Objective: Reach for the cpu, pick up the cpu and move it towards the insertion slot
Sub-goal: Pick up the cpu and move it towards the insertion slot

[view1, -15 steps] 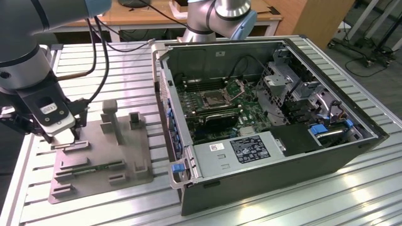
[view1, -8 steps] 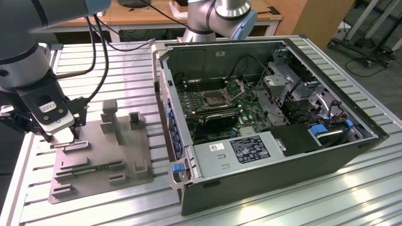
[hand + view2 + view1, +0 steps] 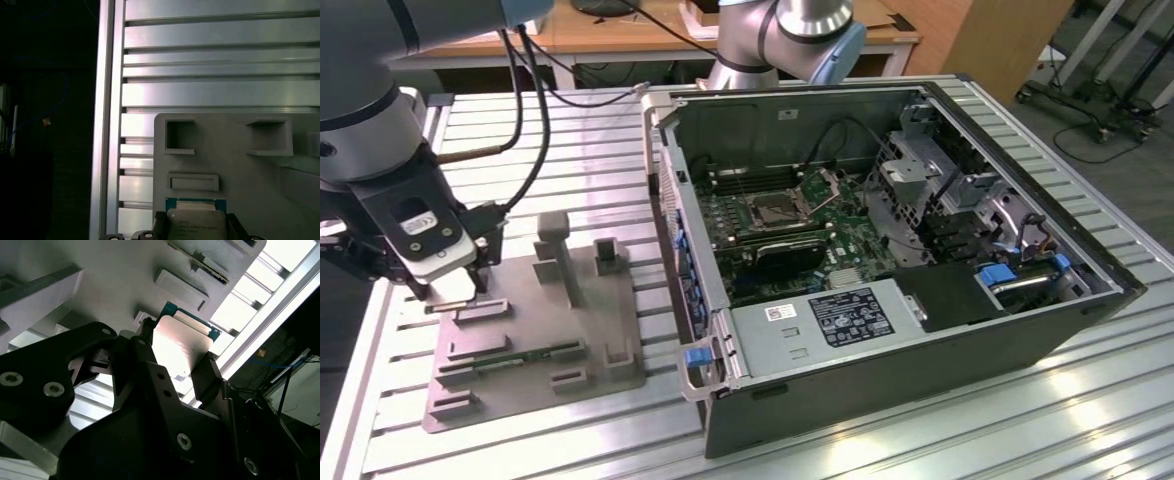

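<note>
Claw (image 3: 454, 292) closed on the cpu (image 3: 181, 342) at the grey tray (image 3: 534, 345).
You're low over the tray at the exterior view's left. In the second wrist view, the fingers (image 3: 209, 371) press two opposite edges of the cpu, but I can't tell if it's lifted or resting on the tray. The insertion slot (image 3: 774, 208) sits well apart, inside the open computer case (image 3: 854, 380) on the surface (image 3: 520, 130).

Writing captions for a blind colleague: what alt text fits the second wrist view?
A black pincer clamps a silvery square chip by two opposite edges, at a grey holder plate with raised blocks. A bright slatted metal table lies beyond.
</note>
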`<state>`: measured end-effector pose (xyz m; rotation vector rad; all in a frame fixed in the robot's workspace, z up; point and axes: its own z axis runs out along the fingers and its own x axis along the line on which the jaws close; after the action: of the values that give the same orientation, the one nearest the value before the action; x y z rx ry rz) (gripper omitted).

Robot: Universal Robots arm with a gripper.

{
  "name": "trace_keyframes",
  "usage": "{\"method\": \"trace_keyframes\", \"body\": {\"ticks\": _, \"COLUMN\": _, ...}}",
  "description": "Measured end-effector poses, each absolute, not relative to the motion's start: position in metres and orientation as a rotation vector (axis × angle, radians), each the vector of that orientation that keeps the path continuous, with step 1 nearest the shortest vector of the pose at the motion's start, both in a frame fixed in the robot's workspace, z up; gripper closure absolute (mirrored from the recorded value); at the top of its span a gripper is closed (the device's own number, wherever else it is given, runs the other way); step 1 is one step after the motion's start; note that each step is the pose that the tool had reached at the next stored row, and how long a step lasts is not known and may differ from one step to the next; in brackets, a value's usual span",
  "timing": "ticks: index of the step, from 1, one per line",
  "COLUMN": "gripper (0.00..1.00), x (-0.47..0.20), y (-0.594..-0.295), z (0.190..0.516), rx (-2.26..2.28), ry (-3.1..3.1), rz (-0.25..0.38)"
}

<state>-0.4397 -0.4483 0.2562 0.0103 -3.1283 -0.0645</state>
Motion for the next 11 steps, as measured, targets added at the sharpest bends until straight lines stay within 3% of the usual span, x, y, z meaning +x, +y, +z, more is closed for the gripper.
{"method": "trace_keyframes", "body": {"ticks": 11, "gripper": 0.46, "x": -0.4397, "y": -0.4481, "z": 0.2618, "rx": 0.01, "ry": -3.128, "rz": -0.058}}
